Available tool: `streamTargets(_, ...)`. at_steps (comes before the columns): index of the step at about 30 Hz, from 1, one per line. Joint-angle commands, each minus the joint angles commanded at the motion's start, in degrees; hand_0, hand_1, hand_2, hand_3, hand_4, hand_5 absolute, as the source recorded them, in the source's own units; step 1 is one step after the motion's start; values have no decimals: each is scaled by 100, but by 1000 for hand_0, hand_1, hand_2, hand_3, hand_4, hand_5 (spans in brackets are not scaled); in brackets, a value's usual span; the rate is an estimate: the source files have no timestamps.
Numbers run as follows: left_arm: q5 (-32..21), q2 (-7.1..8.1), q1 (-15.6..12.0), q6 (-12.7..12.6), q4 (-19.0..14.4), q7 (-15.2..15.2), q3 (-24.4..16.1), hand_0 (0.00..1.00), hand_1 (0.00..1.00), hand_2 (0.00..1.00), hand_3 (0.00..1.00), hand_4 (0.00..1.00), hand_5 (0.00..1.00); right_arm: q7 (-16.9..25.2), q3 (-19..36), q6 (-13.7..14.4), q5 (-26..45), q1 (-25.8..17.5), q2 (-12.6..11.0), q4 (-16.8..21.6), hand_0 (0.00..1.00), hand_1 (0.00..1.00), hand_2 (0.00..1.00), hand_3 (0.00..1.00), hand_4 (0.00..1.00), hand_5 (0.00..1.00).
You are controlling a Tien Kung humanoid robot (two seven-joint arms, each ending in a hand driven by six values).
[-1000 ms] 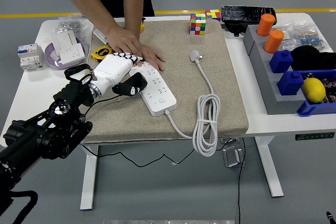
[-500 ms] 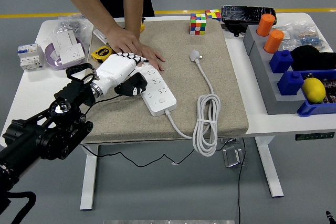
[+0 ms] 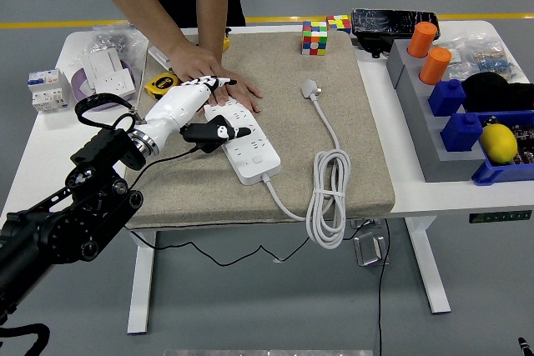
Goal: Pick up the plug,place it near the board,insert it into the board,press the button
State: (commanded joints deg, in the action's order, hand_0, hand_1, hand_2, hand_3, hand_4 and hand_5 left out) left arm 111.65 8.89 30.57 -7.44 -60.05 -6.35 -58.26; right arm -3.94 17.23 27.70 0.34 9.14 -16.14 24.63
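We have the left hand out over the near-left end of the white power strip, fingers stretched nearly flat and holding nothing, the black plug below it on the strip's face. The right arm isn't in the head view.

The strip's own plug lies on the beige mat, well apart from the hand, to the right of the strip, its cable coiled near the mat's front edge. The black plug's pickup has happened, as far as we judge.

Risks: a person's hand is pressed on the strip's far end, just beside the robot's fingertips, so a push forward could bump it. Pressing the button is the next step. Reaching across for the button, the forearm could drag the strip or snag the cable loop.

Hidden: the strip's far-left end sits under both hands, but the button is in view at the cable end. We can't tell whether the black plug is fully in the strip. Nor can we make out the plug's prongs.
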Motion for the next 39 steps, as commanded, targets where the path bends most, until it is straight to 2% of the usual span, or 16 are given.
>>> streamTargets(1, -141, 8, -57, 48, -130, 35, -93, 956, 998, 984, 943, 998, 998, -1, -2, -1, 1, -2, 0, -1, 954, 878, 815, 813, 998, 998)
streamTargets(2, -326, 16, -124, 102, -282, 82, -200, 998, 998, 998, 998, 998, 998, -1, -2, -1, 0, -5, 0, -1, 952, 878, 815, 813, 998, 998)
streamTargets(9, -1280, 49, -748, 565, -1370, 587, -996, 998, 998, 995, 998, 998, 998, -1, 44, 0, -14, -30, 7, -4, 952, 877, 814, 812, 998, 998)
streamTargets(13, -1736, 108, -1162, 535, -2054, 893, -1335, 998, 998, 995, 998, 998, 998, 0, 71, 0, -6, -13, -2, -8, 952, 877, 814, 812, 998, 998)
streamTargets(14, -1815, 112, -1259, 527, -2198, 957, -1415, 973, 969, 951, 971, 998, 998, 1, 82, 0, -7, -10, -4, -9, 953, 877, 814, 813, 998, 998)
streamTargets(19, -1808, 67, -1796, 539, -2865, 1273, -1852, 973, 969, 951, 971, 998, 998, 0, 123, -4, -14, 19, -6, -12, 953, 877, 814, 813, 998, 998)
streamTargets(20, -1782, 56, -1873, 548, -2952, 1309, -1906, 977, 961, 931, 942, 998, 998, 0, 131, -3, -14, 24, -5, -13, 952, 876, 813, 812, 998, 998)
streamTargets(28, -1434, -40, -2426, 729, -3448, 1584, -2301, 985, 960, 926, 930, 998, 998, 2, 163, 1, -13, 50, 1, -13, 951, 876, 813, 812, 998, 998)
streamTargets(35, -854, -105, -2786, 982, -3642, 1736, -2475, 996, 961, 927, 928, 998, 998, -1, 194, 3, -32, 49, 9, -10, 951, 875, 813, 812, 998, 998)
streamTargets(39, -591, -103, -2896, 1063, -3692, 1743, -2484, 998, 959, 924, 927, 998, 998, -2, 194, 4, -33, 52, -1, -10, 951, 875, 813, 812, 998, 998)
